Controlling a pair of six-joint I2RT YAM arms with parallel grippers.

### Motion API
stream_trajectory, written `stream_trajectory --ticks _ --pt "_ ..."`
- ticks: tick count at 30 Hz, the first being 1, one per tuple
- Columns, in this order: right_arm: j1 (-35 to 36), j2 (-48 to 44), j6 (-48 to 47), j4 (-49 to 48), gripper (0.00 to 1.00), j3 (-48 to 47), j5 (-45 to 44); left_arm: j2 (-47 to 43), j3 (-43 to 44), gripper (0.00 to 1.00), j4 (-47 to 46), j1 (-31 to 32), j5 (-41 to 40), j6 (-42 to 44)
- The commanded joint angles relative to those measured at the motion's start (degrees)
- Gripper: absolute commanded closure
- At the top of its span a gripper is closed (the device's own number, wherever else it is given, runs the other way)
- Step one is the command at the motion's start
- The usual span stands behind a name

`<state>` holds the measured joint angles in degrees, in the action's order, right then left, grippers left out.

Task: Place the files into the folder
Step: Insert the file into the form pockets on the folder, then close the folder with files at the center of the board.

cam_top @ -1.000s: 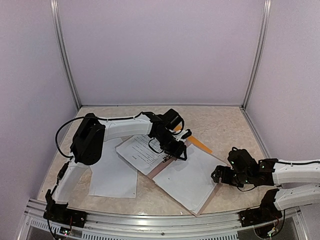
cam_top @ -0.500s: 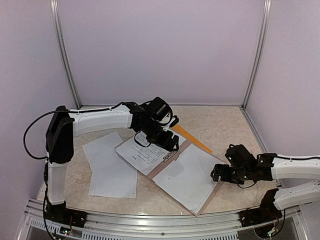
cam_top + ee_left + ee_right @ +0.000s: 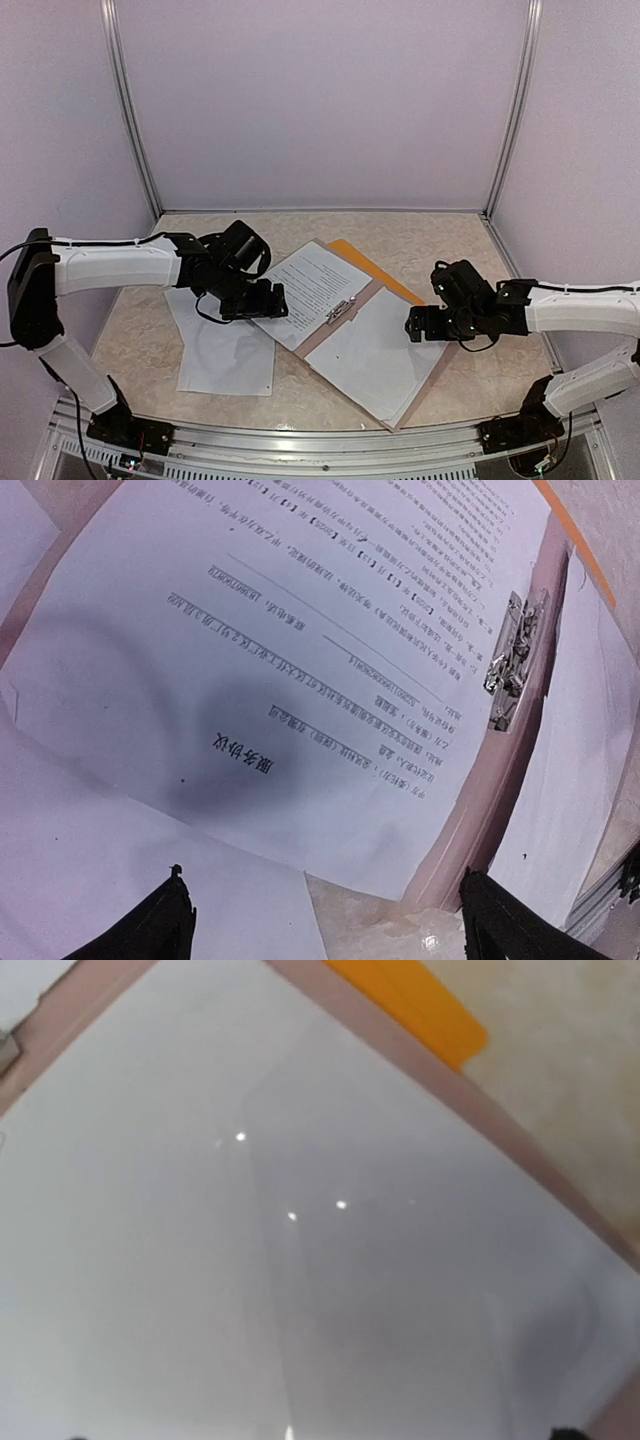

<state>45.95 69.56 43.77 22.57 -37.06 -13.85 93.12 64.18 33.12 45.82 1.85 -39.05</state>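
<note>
**Top view.** The left gripper (image 3: 262, 300) hangs with its jaws released and empty over the near-left edge of the printed sheet (image 3: 318, 288). That sheet lies on a pinkish board (image 3: 322, 340) with a clip (image 3: 340, 311) at its middle. A blank sheet (image 3: 372, 352) covers the board's other half. An orange strip shows at the far edge, under the board. The board is the folder, lying open. The loose sheets (image 3: 228, 360) lie on the table (image 3: 450, 250), overlapping, just to the near-left of the left fingers, with their long axis running roughly far to near. The left arm is much the nearer to them. The right gripper (image 3: 418, 325) is also spread open, at the blank sheet's right edge, well apart from the loose sheets.

**Left wrist.** The dark fingertips (image 3: 165, 920) stand wide with nothing between them. The printed sheet (image 3: 280, 670) fills the view ahead, and a loose sheet (image 3: 90, 880) lies under and left of the fingers. The next pick probably means drawing back toward it.

**Right wrist.** The blank sheet (image 3: 300, 1240) fills the frame, with an orange corner (image 3: 410, 1000) beyond the board's edge (image 3: 480, 1100). Only the fingertip corners show, far apart and holding nothing.
</note>
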Motion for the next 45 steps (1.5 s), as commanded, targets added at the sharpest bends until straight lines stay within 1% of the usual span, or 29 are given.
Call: stream_trajectory --ticks 1,5,8,11,15,18,22,24,28,35,39,45 --pt "0.47 4.55 -4.90 -4.27 0.02 -1.58 2.75 -6.09 -7.60 0.13 -6.99 -3.07 0.50 -8.94" --pt "0.76 8.30 -6.67 -7.17 0.02 -2.28 4.84 -8.50 -12.13 0.17 -10.47 -6.33 1.16 -11.64" --pt "0.88 9.82 -7.26 -8.37 0.02 -2.32 5.64 -8.76 -15.34 0.20 -14.57 -9.14 4.13 -13.24" --pt "0.97 10.86 -7.47 -8.99 0.02 -2.00 5.97 -7.80 -17.51 0.21 -18.58 -11.55 6.64 -14.36" --pt "0.99 11.69 -7.23 -10.04 0.02 -0.67 6.26 -5.23 -17.95 0.18 -22.01 -12.53 8.69 -15.22" --pt "0.99 12.04 -6.87 -10.90 0.02 0.56 6.73 -3.44 -18.91 0.16 -26.48 -13.22 11.18 -16.35" --pt "0.99 12.16 -6.26 -12.00 0.02 1.90 7.53 -0.92 -19.94 0.17 -31.06 -14.16 14.37 -18.02" --pt "1.11 11.95 -6.00 -12.31 0.02 2.34 7.83 0.36 -20.17 0.19 -32.31 -14.20 14.51 -18.49" --pt "1.08 11.81 -5.72 -12.60 0.02 2.82 7.98 1.68 -21.29 0.27 -37.23 -14.35 14.98 -19.31" --pt "1.17 13.23 -5.61 -12.92 0.03 3.04 8.42 5.08 -23.33 0.47 -51.17 -14.15 19.58 -20.65" --pt "1.18 13.43 -5.62 -12.98 0.03 3.28 8.37 5.23 -21.04 0.57 -52.00 -12.60 21.24 -15.18" --pt "1.22 13.43 -5.71 -13.00 0.03 3.58 8.77 3.17 -19.21 0.70 -51.63 -9.90 21.28 -9.03"
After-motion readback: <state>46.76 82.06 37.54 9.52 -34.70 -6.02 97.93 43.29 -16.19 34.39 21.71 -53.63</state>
